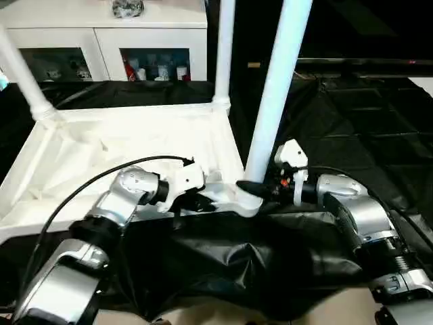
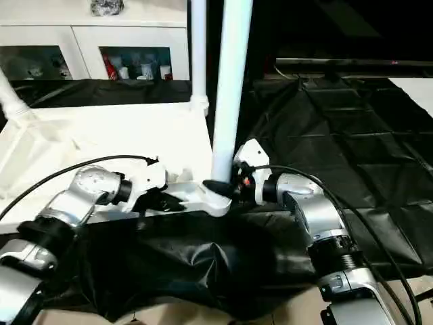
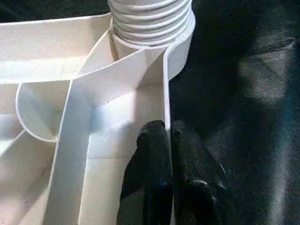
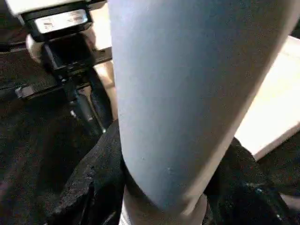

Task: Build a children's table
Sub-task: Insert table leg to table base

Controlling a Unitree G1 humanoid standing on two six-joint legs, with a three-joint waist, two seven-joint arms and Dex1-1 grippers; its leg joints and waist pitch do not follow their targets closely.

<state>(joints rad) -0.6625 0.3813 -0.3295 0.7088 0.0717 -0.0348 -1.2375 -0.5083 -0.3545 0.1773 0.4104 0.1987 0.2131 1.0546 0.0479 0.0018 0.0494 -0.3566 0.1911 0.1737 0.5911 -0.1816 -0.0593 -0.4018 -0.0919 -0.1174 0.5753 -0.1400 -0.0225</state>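
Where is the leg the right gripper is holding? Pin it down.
In the left eye view, the tube leg stands tilted in the tabletop's near right corner socket, with the right gripper shut around its base and the left gripper beside it.

Overhead light is glaring off the white tabletop (image 1: 101,145) at left, washing out its ribs, while the black cloth (image 1: 352,115) at far right is sinking into shadow; the near leg (image 4: 187,93) is blurring.

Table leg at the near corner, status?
Right claw clamped on near leg, seated in its socket. Left claw pinching tabletop rim. Nothing in the way.
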